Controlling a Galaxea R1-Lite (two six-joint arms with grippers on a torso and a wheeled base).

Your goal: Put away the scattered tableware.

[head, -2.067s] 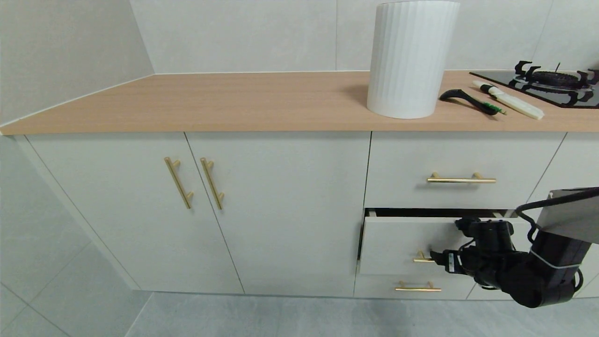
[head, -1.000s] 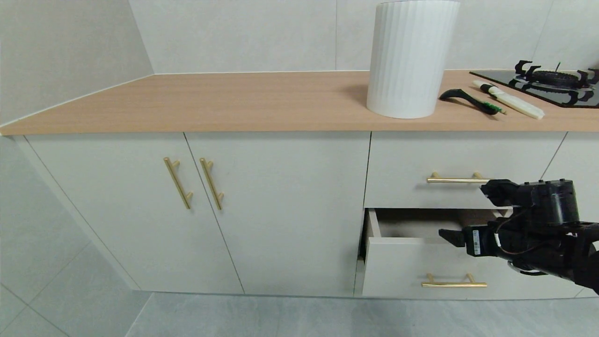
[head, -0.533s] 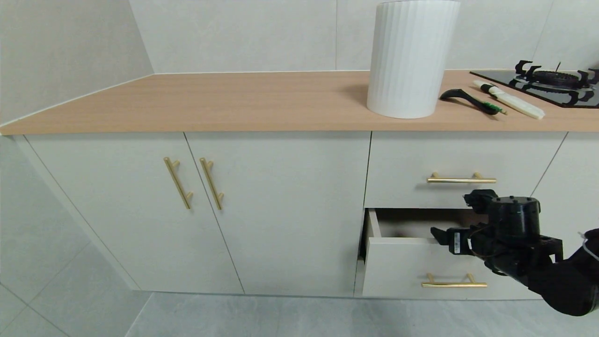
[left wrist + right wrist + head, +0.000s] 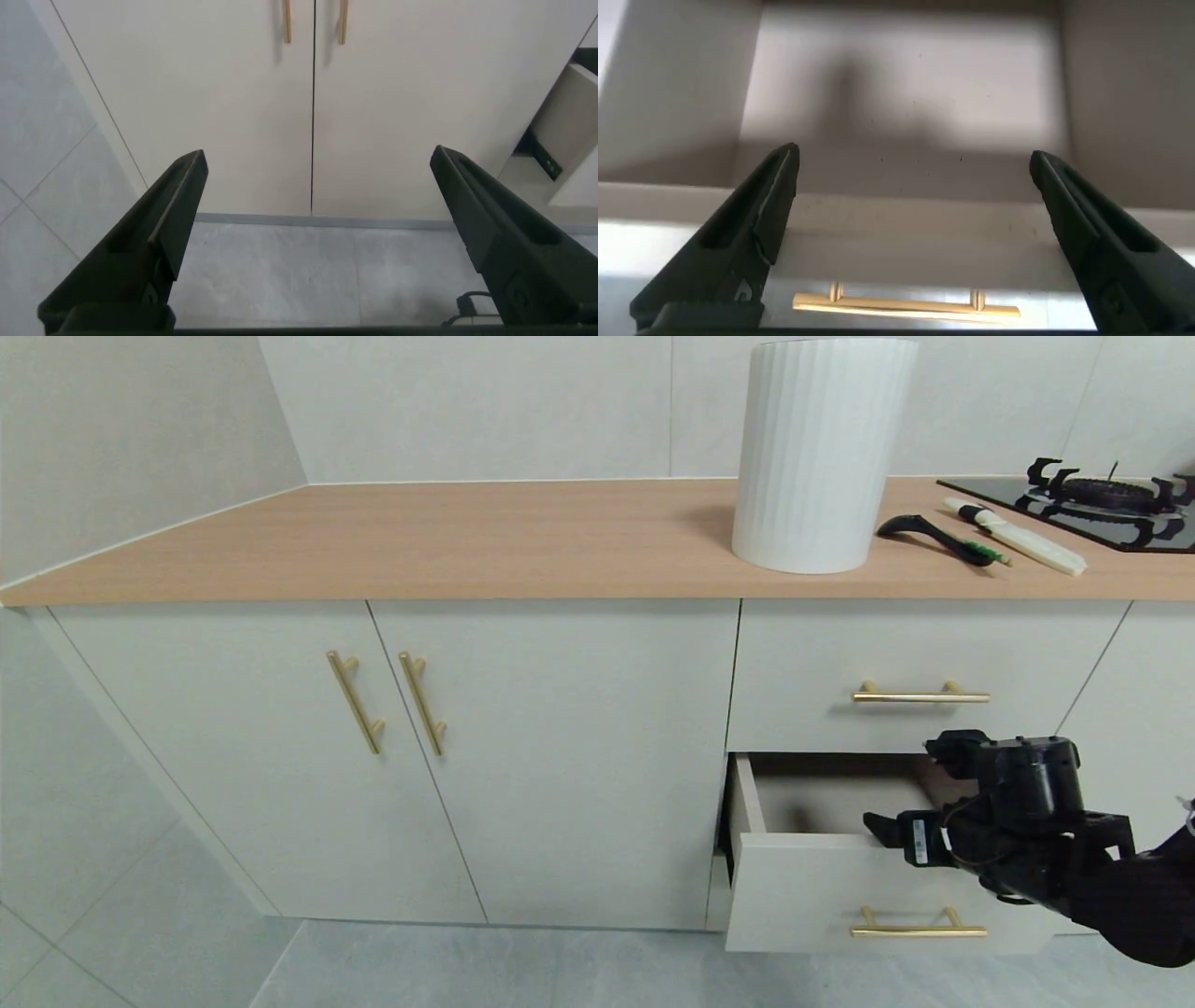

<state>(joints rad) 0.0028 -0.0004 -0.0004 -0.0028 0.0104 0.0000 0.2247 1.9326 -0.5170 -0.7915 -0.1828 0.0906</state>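
1. Tableware, a black spoon [image 4: 943, 541] and a white knife [image 4: 1018, 537], lies on the counter [image 4: 467, 541], well above our right gripper [image 4: 910, 784].
2. Our left gripper [image 4: 318, 163], fingers apart, faces the cabinet doors [image 4: 234, 93].
3. Our right gripper, fingers apart, hangs over the open drawer [image 4: 803, 887], with the drawer's handle [image 4: 918, 929] below it.

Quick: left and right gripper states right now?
Left gripper: open, empty.
Right gripper: open, empty, at the open drawer.
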